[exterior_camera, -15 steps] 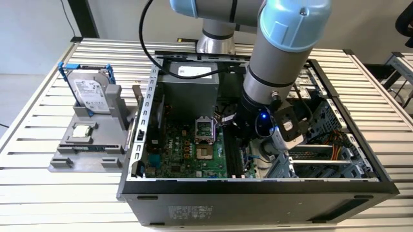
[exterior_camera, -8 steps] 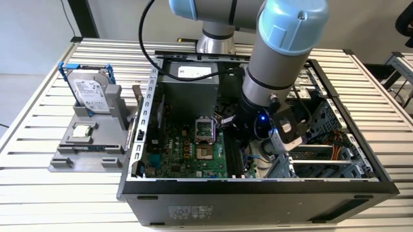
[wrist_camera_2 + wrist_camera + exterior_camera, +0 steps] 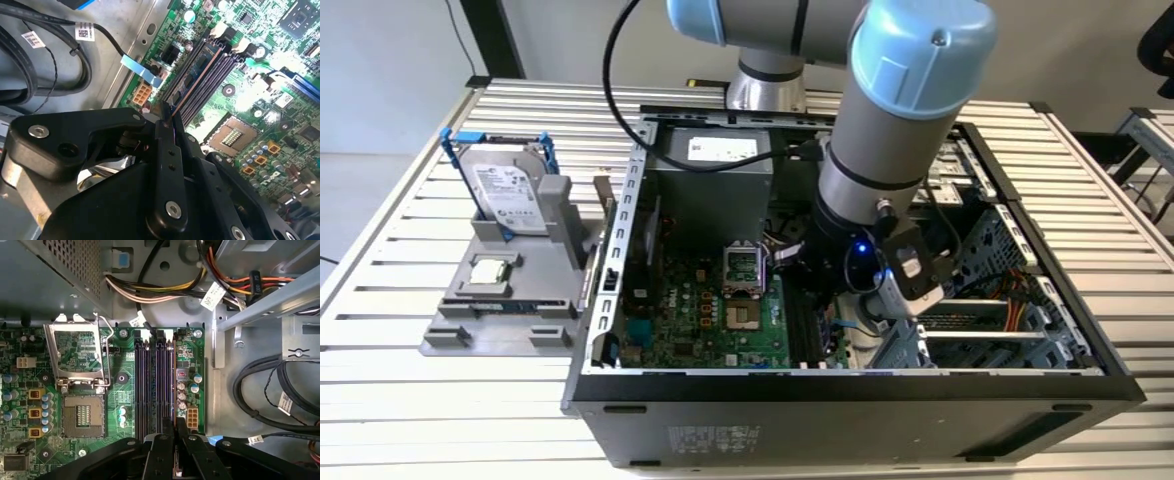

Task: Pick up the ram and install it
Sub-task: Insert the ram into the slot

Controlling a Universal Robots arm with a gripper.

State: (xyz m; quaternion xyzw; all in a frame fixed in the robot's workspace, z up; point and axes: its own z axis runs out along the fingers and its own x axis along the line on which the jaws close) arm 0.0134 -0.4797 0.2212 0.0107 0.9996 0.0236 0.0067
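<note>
Pincer [image 3: 170, 117] clamped on ram [image 3: 192, 82], edge seated in slot [image 3: 172, 385]; best kept square, pressed evenly.

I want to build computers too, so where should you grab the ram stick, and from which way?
By its two flat faces, near the upper long edge, coming from above. The ram is thin and stands on edge in line with the black slots, so its lower edge probably needs to stay free. The gripper pinches it that way.
</note>
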